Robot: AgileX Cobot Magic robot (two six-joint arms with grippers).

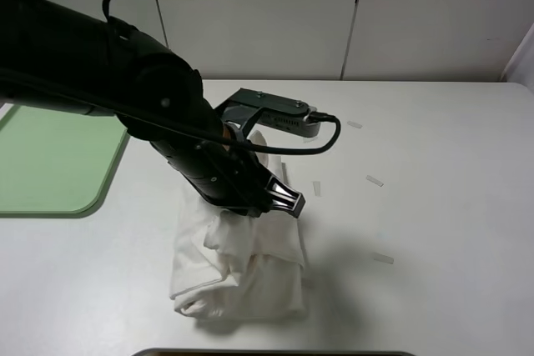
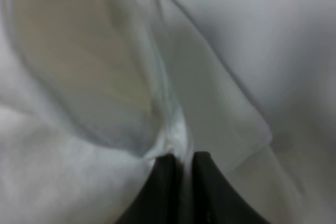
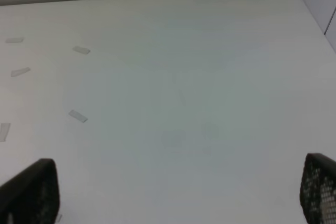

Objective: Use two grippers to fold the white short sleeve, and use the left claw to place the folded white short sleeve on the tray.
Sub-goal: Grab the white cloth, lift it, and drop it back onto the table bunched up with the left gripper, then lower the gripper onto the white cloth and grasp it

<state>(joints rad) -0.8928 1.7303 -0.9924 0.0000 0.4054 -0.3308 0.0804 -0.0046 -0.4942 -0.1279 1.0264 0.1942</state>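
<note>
the left claw (image 2: 178, 174), nearly closed, pinches the soft, light white short sleeve (image 1: 242, 268), which probably sags, so a grip through all layers looks safest.

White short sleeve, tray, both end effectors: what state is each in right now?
White short sleeve: folded into a bundle, pinched by the left end effector.
Tray: bare where visible, shirt not on it.
Left end effector: shut on the shirt's fabric.
Right end effector: open, holding nothing, over the table.
</note>
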